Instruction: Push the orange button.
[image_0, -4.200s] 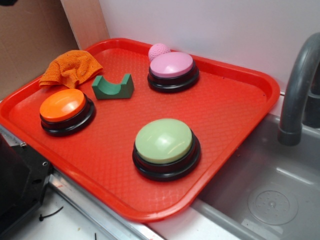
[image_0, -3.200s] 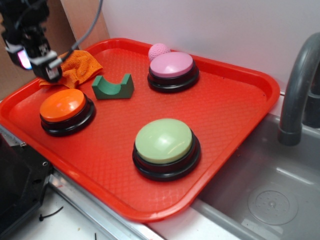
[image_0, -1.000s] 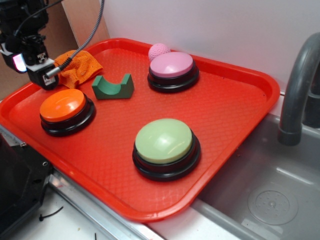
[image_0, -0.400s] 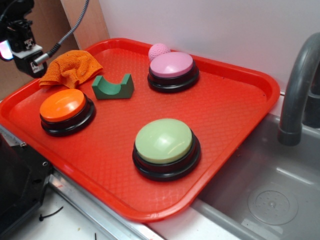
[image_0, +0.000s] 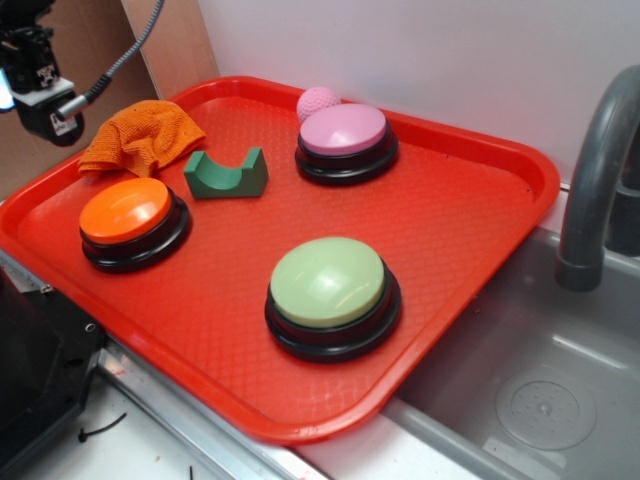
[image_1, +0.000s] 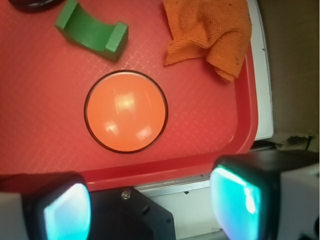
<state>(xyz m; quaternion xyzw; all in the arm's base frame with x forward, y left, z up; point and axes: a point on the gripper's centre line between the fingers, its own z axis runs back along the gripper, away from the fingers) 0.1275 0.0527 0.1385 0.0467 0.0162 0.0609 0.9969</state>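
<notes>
The orange button (image_0: 125, 210), a glossy orange dome on a black base, sits at the near-left of the red tray (image_0: 470, 210). My gripper (image_0: 42, 108) hangs up at the far left, above the tray's left rim and well clear of the button. In the wrist view the orange button (image_1: 125, 111) lies in the middle of the frame. The gripper (image_1: 150, 210) is open, with its two glowing pads (image_1: 65, 212) wide apart and nothing between them. Below them are the tray's rim and a black block off the tray.
An orange knitted cloth (image_0: 140, 135) lies at the tray's back left, beside a green curved block (image_0: 226, 175). A pink button (image_0: 343, 130) and a pink ball (image_0: 317, 100) stand at the back, and a pale green button (image_0: 327, 282) at the front. A grey faucet (image_0: 600, 170) and sink (image_0: 540, 390) are on the right.
The gripper came in from the upper left and hovered by the cloth. Over the last second it has drawn back to the left, off the tray's edge.
</notes>
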